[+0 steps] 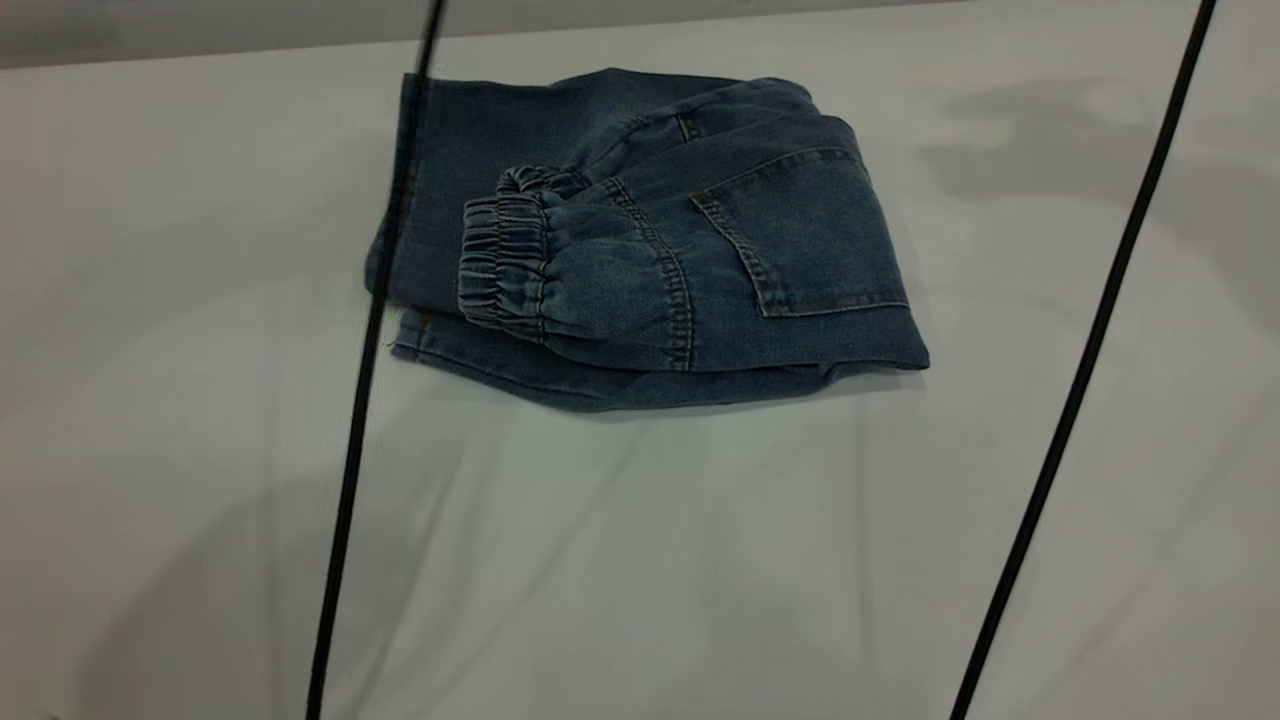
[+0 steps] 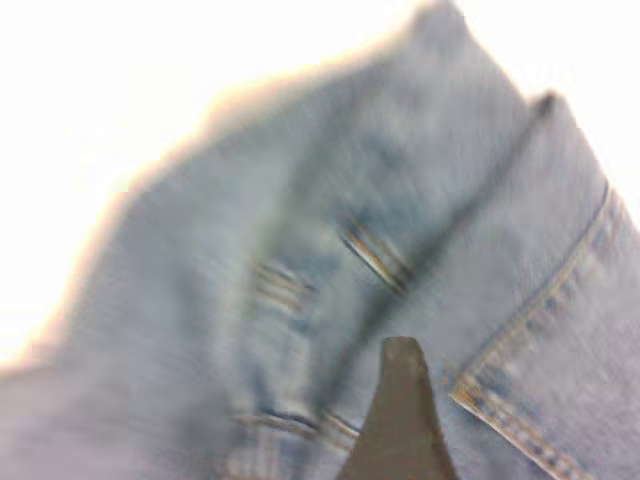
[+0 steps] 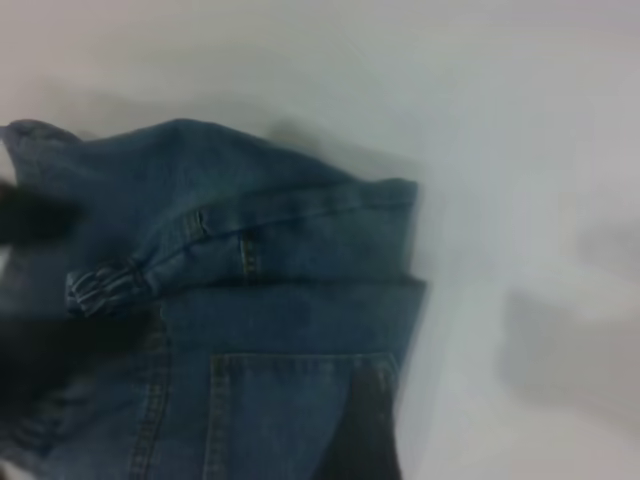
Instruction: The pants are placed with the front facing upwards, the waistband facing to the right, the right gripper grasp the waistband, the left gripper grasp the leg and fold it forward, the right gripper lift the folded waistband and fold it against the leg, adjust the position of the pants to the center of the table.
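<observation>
Exterior: one pair of denim pants (image 1: pixel 640 240) is lying folded on the tabletop (image 1: pixel 640 560), toward the far edge, waistband (image 1: pixel 503 260) bunched on top at left, one back pocket (image 1: pixel 800 230) facing up. Two black cables (image 1: pixel 360 400) are crossing the frame.

Left wrist: left pincer (image 2: pixel 400 420) is showing one dark finger over the denim; grip state can't tell.

Right wrist: right pincer (image 3: pixel 365 425) is showing as a dark blur above the pocket; can't tell either.

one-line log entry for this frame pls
pants: folded, waistband on top, back pocket up | table: pants lie toward far edge | left gripper: close above denim | right gripper: not in view
</observation>
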Motion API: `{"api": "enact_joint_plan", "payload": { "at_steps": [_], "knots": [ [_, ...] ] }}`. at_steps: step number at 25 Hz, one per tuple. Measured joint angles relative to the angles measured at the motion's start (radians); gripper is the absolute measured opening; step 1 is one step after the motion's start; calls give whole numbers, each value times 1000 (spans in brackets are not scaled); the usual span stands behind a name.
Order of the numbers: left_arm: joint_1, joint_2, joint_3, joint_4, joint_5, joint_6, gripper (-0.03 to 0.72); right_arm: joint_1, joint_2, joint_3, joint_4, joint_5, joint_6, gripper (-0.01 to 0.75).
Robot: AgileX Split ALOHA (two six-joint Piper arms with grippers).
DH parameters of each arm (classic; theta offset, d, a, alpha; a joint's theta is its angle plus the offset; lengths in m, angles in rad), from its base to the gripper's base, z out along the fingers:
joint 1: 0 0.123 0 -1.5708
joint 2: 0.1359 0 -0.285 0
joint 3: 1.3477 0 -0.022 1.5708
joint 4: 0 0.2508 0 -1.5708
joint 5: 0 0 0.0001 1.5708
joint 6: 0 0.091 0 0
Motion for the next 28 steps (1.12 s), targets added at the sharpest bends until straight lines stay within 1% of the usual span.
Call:
{"api": "enact_joint_plan", "payload": {
  "at_steps": [3, 6, 9, 15, 22, 25, 28],
  "knots": [
    [0, -71, -4, 93, 1, 31, 510, 0, -19, -76, 2, 54, 1, 573],
    [0, -151, -3, 178, 1, 19, 510, 1, -43, -149, 6, 102, 18, 573],
    [0, -234, -3, 219, 1, 16, 510, 1, -84, -201, -7, 109, 31, 573],
    [0, -383, -2, 224, 1, 16, 510, 1, -216, -205, -26, 111, 45, 573],
    [0, -563, 9, 240, -4, 16, 510, 1, -442, -205, -78, 111, 71, 573],
    [0, -647, 58, 240, -4, 17, 510, 1, -553, -203, -83, 110, 89, 573],
    [0, -745, 149, 240, -4, 19, 510, 1, -666, -161, -81, 109, 93, 573]
  ]
}}
